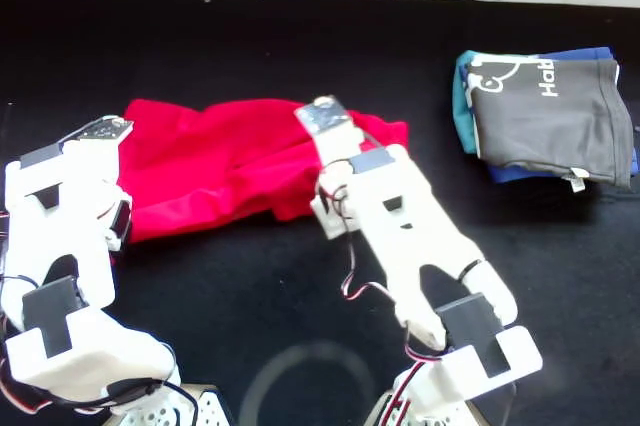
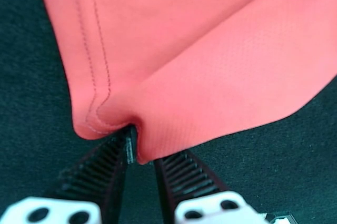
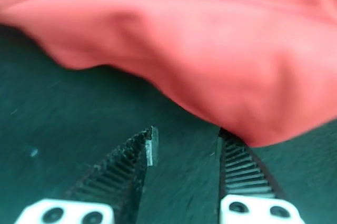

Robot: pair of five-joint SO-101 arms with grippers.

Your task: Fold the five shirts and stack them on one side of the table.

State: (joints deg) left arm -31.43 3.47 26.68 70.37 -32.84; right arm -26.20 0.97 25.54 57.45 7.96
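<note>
A: Where is the red shirt [image 1: 220, 171], and what shape is it in?

B: Left of centre on the black table [image 1: 300, 46]. It lies rumpled in a long heap with no clean fold, so I'd call it unfolded.

A: Who has hold of it?

B: The left gripper [image 2: 138, 153] has it, at the shirt's left end. Its fingers are pressed together, pinching a stitched hem corner. The right gripper [image 3: 184, 145] is at the shirt's right end with its fingers spread. The cloth edge droops over one tip and nothing is caught.

A: How much is done?

B: There's a folded pile [image 1: 550, 116] at far right. A grey shirt [image 1: 560, 121] is on top, with blue [image 1: 585, 54] and teal [image 1: 462, 106] edges showing under it. I'd say three are folded and stacked, though I can't tell if more are hidden in the pile. The red one is in hand, and it needs folding and carrying over.

A: Is anything in the way?

B: The pile sits well apart from the red shirt, with bare table between. The right arm reaches over the shirt's near right part, so it may crowd a fold from that side. The bunched cloth probably needs flattening first.
</note>
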